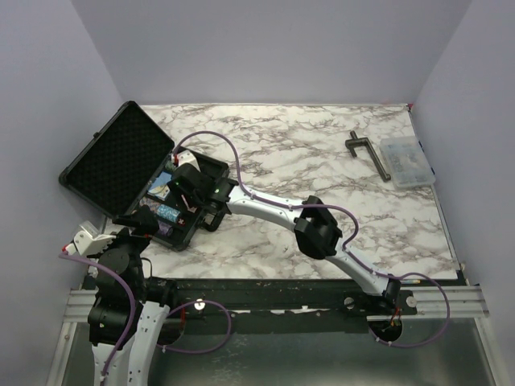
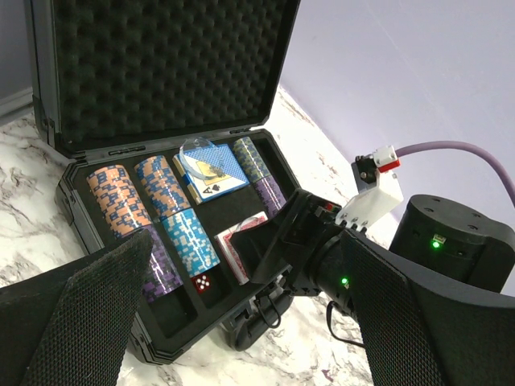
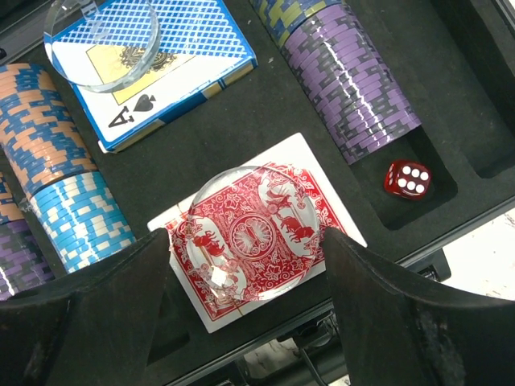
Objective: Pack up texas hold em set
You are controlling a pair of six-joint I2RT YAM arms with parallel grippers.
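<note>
The black case of the texas hold em set lies open at the table's left, its bumpy foam lid standing up. Inside are chip stacks, purple chips, a red die, a blue deck and a red deck. A clear round disc rests on the red deck. My right gripper straddles this disc, open, with slim gaps on both sides. A second clear disc lies on the blue deck. My left gripper hovers wide open and empty by the case's front corner.
A dark T-shaped clamp and a clear compartment box lie at the far right of the marble table. The case's handle faces the near edge. Lilac walls close in three sides.
</note>
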